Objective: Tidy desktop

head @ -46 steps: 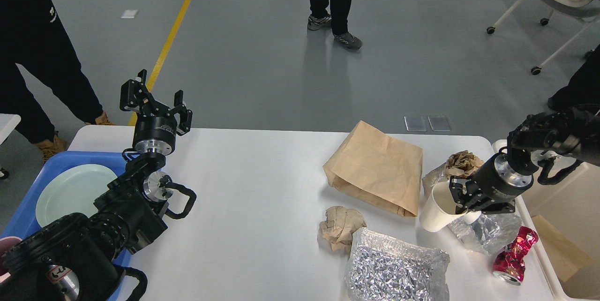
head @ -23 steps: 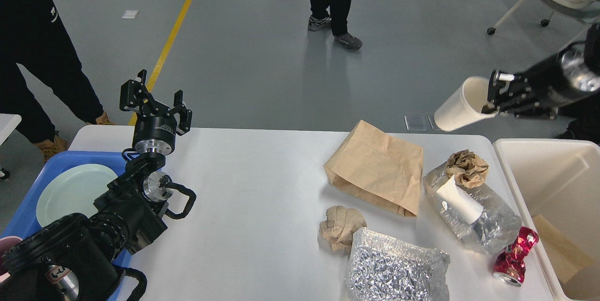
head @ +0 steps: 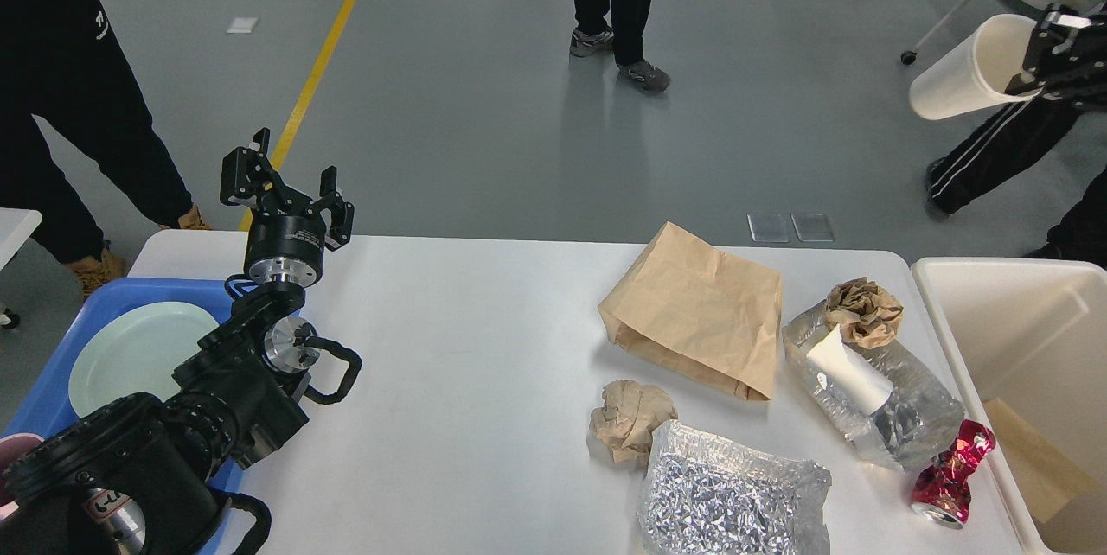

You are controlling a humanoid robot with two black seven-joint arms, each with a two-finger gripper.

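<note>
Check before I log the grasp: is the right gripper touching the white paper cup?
Touching. The head view shows the right gripper pinching the white paper cup at its rim.

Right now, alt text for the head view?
The right gripper holds a white paper cup high above the floor. Paper bag, crumpled paper, foil bag and clear plastic litter the desktop; the left gripper is open.

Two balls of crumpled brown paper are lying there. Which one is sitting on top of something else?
The far one, right of the brown bag: it rests on some clear, crumpled plastic. The near ball lies directly on the desktop.
</note>
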